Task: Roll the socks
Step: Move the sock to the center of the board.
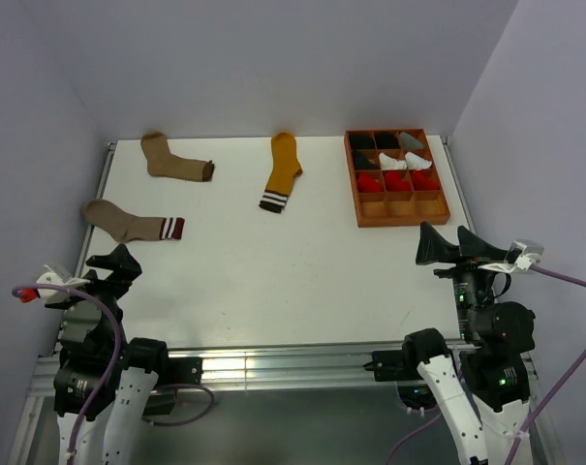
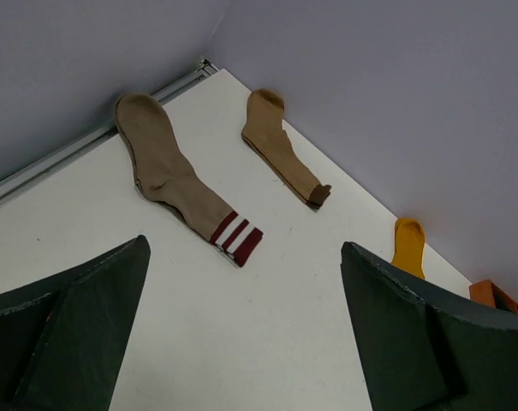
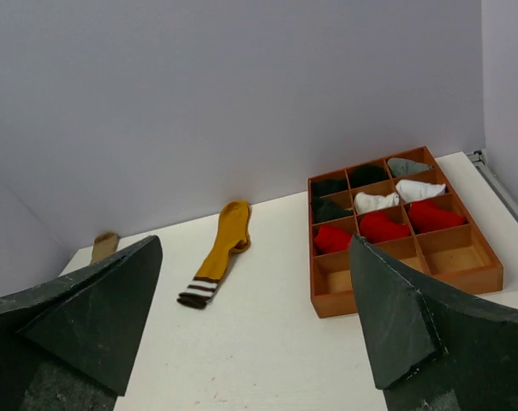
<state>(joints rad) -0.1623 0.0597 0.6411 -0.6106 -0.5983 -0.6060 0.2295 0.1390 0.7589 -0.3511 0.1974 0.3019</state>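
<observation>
Three socks lie flat on the white table. The light brown sock with red-white striped cuff [image 1: 130,222] [image 2: 177,178] is at the left. The tan sock with dark cuff [image 1: 174,159] [image 2: 283,148] is at the back left. The mustard sock with dark-white striped cuff [image 1: 281,171] [image 3: 220,250] [image 2: 408,246] is at the back middle. My left gripper [image 1: 120,264] [image 2: 241,342] is open and empty, near the front left, just short of the light brown sock. My right gripper [image 1: 444,243] [image 3: 254,334] is open and empty at the front right.
An orange-brown divided tray [image 1: 433,205] [image 3: 464,278] stands at the back right, with black, white, grey and red rolled sock bundles in its back rows and its front row bare. Lilac walls close in the back and both sides.
</observation>
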